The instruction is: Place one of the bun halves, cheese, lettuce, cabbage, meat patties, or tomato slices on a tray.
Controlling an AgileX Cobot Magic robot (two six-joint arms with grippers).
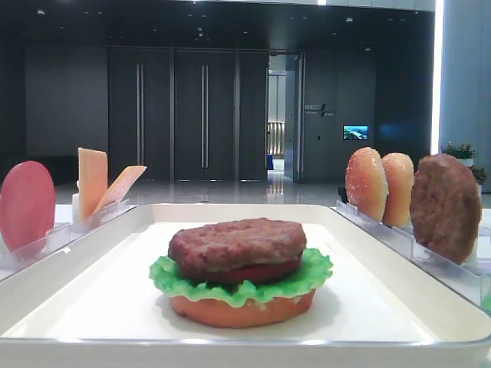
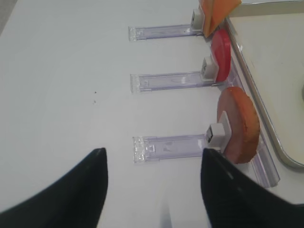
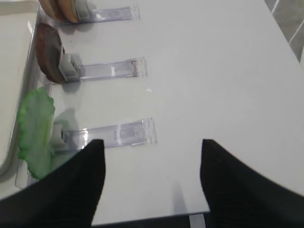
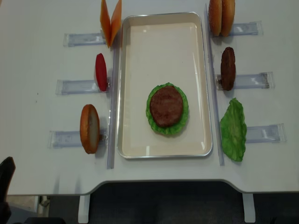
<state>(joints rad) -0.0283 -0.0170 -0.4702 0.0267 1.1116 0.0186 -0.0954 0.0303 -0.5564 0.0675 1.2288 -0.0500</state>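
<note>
Landmark: the white tray [image 4: 128, 84] at table centre; all positions are given against it, reading left to right in the overhead view.

Left of the tray, three clear slotted racks [image 4: 74, 86] lie end-on to its left rim. The far one holds two cheese slices [image 4: 110, 23] standing on edge, leaning apart in a V. The middle one holds one tomato slice [image 4: 101, 72] upright. The near one holds a bun half [image 4: 89, 128] upright, just beside the rim.

On the tray, nearer its front end than its back, sits a stack: a flat bun base [image 1: 242, 308] at the bottom, then lettuce [image 4: 183, 119] ruffling out all round, a red tomato layer [image 1: 257, 273] visible only at the stack's edge, and a meat patty [image 4: 166, 106] on top.

Right of the tray, three more racks. The far one holds two domed bun halves [image 4: 221, 17] upright and touching. The middle one holds the second meat patty [image 4: 228, 68] on edge. At the near one a second lettuce leaf [image 4: 233, 129] stands upright beside the right rim.

Left gripper [image 2: 152, 190]: fingers spread wide apart, nothing between them, over bare table left of the tray near the bun rack.

Right gripper [image 3: 152, 183]: fingers likewise wide apart and empty, over bare table right of the tray near the lettuce rack.
</note>
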